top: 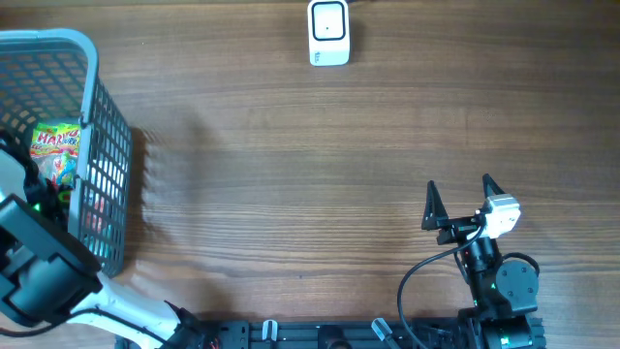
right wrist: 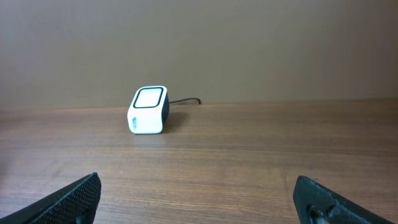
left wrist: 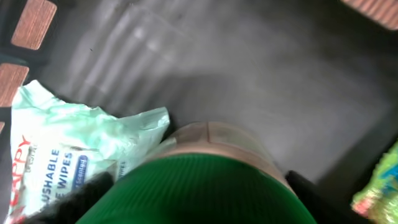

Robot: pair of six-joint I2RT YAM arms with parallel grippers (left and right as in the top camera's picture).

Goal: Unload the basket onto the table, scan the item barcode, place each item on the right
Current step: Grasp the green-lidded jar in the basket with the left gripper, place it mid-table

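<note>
Wipes pack (left wrist: 62,155) clear only in left-wrist view

Wood-grain table (top: 291,194), matt; grey plastic mesh basket (top: 107,126); glossy white scanner (top: 328,32).

— Furniture?
— Only a wooden table (top: 291,165), mid-brown, grained side to side in the overhead view.
— Surface?
— Matt and smooth, streaked darker along the grain. Marked toward the left by a faint barred shadow (top: 167,165).
— Behind it?
— A plain wall (right wrist: 261,43), dull beige, unmarked. Met by the table's far edge in a straight level line, as seen from the right wrist.
— Light?
— Soft and even. Shadows pale, blurred at the edges.
</note>
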